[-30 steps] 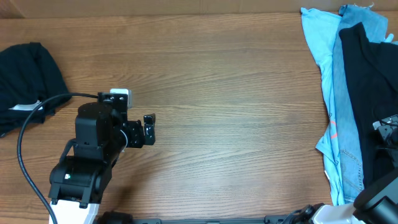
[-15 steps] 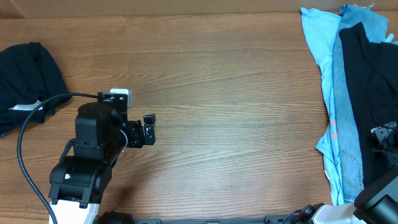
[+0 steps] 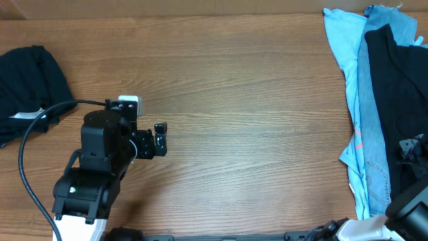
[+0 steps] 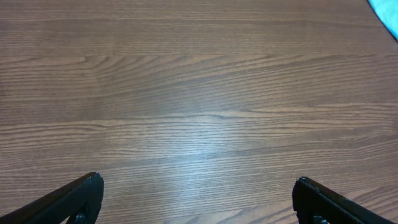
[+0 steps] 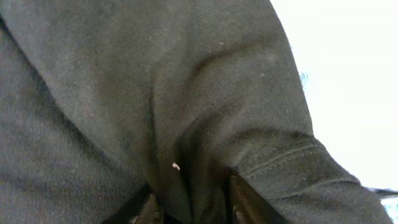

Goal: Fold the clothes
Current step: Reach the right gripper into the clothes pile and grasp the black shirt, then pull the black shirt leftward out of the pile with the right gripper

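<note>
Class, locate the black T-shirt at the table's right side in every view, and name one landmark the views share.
Overhead: black T-shirt at the right edge, over the light-blue garment.
Left wrist: not in it.
Right wrist: fills the frame, pinched by the right gripper.
Landmark: the light-blue garment, also in the left wrist view's top-right corner.

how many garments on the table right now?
4. Black garment with white label at the left edge; at the right edge, a light-blue one, a denim-blue one and a black T-shirt piled together. More may hide underneath.
</note>
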